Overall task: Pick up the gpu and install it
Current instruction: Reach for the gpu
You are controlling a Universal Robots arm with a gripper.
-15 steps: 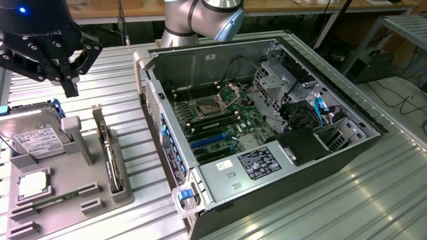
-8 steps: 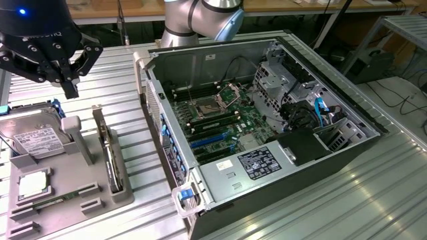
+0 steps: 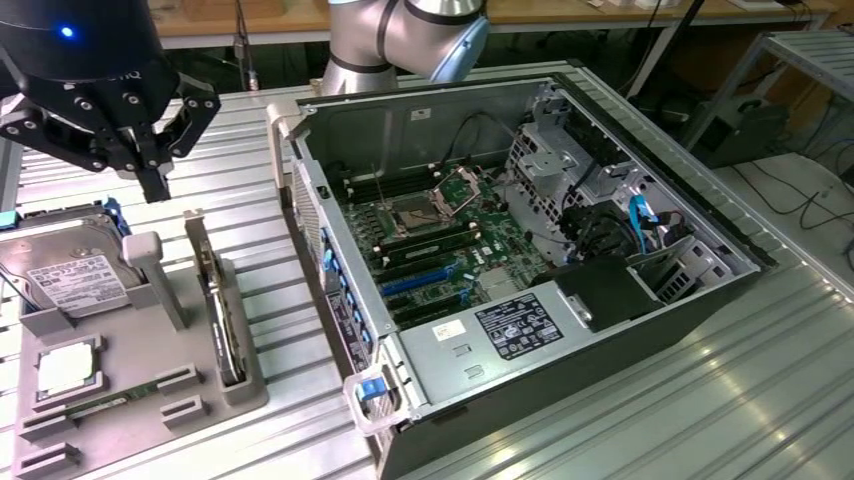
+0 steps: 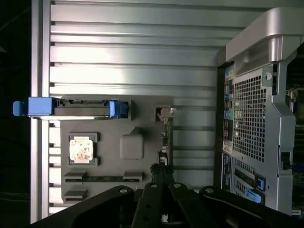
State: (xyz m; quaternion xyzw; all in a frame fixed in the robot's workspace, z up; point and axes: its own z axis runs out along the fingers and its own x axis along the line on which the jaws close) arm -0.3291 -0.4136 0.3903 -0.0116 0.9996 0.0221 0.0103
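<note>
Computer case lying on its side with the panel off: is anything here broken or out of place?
Nothing stands out. The computer case looks intact; the gpu stands on edge in the grey tray, near the hard drive. The pincer hangs shut and empty above them.

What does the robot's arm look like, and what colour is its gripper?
The arm is made of smooth, round, silver-grey tubes, thick like pipes. The gripper is black. It has a big round body with a small blue light glowing on it, and below that come jointed black links dotted with little round bolts.
</note>
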